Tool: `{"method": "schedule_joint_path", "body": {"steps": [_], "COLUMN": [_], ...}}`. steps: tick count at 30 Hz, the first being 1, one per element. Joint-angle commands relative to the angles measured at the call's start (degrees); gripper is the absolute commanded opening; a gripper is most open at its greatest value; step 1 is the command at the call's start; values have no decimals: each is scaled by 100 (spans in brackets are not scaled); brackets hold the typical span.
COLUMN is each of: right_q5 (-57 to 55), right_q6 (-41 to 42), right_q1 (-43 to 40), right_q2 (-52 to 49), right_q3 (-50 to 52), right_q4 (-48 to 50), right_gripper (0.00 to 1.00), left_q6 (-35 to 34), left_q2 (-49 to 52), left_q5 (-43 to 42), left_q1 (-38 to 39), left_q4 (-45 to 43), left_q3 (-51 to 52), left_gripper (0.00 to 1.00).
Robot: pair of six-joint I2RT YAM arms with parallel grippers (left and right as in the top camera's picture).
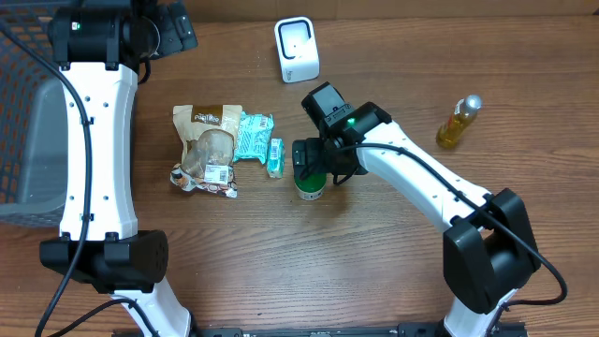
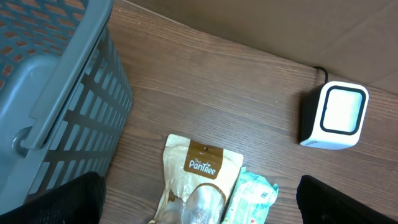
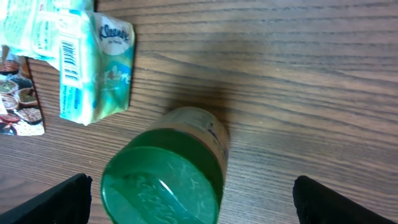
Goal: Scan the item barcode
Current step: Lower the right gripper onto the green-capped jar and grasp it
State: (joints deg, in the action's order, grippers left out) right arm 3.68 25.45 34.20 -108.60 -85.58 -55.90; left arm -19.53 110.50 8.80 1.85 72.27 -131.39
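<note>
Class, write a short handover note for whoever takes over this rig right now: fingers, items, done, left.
Left gripper: fingers open, empty, near the grey slatted plastic basket.
Right gripper: fingers open, poised over the upright green-lidded round jar, not gripping it.
White box-shaped barcode scanner stands beyond the jar; brown snack pouch and tissue pack lie on the jar's left.
Done: approach only; nothing held.
Left: probably grip the jar, show its barcode to the scanner.

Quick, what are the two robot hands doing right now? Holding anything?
Left gripper: open, holding nothing.
Right gripper: open, above the green-lidded jar, not gripping it.
</note>
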Motion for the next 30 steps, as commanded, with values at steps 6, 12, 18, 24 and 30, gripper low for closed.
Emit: {"method": "schedule_joint_path", "body": {"steps": [6, 12, 18, 24, 30], "right_q5": [-426, -433, -992, -1008, -1010], "right_q6": [-17, -17, 356, 455, 455], "right_q1": [358, 448, 448, 448, 446], "right_q2": [-282, -474, -621, -625, -625], "right_q3": [50, 50, 50, 50, 50], "right_q4": [195, 273, 116, 103, 138], "right_gripper": [100, 100, 100, 100, 100], "left_q6": [-20, -17, -20, -20, -20], "left_q2": [-35, -35, -35, -35, -35], "left_q5": [15, 15, 15, 15, 15], "left_q1": [7, 7, 7, 7, 7], "left_q4": [-7, -7, -7, -7, -7], "left_q3": [-107, -109, -107, -109, -109], "left_gripper": [99, 100, 99, 100, 100]}}
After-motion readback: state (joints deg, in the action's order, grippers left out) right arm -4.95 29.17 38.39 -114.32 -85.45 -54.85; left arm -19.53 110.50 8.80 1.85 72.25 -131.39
